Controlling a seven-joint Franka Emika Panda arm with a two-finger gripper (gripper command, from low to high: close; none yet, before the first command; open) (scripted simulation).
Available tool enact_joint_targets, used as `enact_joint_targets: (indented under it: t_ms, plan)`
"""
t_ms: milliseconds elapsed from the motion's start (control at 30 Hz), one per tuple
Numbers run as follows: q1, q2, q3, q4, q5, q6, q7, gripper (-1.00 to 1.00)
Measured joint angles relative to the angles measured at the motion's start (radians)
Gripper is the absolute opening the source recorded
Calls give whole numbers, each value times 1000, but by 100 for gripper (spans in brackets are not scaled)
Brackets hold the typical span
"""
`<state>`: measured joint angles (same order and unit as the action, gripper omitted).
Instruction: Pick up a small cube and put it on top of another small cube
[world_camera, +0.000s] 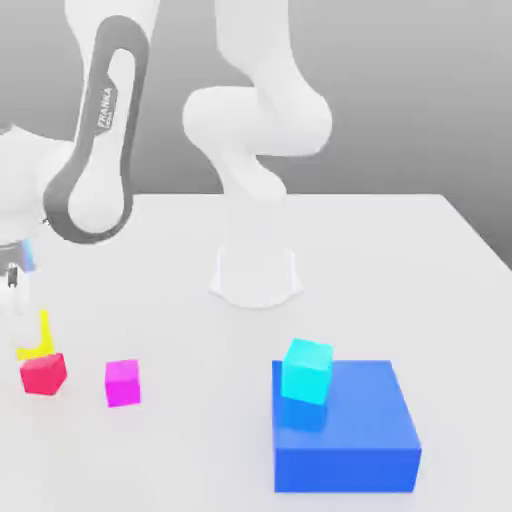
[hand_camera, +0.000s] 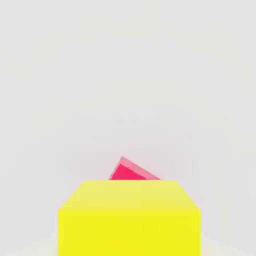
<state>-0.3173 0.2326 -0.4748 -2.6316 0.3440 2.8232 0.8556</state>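
The gripper (world_camera: 22, 300) is seen at the exterior view's far left, closed on the yellow cube (world_camera: 36, 338), which is held just above the table (world_camera: 400, 260). The red cube (world_camera: 43, 373) is seen resting on the table directly below and slightly nearer than the yellow one; whether the two touch cannot be told. In the hand view the yellow cube (hand_camera: 129, 217) is seen close up, with a corner of the red cube (hand_camera: 131, 170) showing beyond its top edge. A magenta cube (world_camera: 123, 383) is placed just to the right of the red cube, apart from it. Well to the right, a large blue block (world_camera: 345, 430) is set on the near part of the table, and a cyan cube (world_camera: 306, 371) is seen on its top at the far left corner.
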Motion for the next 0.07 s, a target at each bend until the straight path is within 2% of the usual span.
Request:
enact_joint_targets:
  t_ms: [67]
  plan:
    - [0, 0, 0, 0, 0, 0, 0, 100]
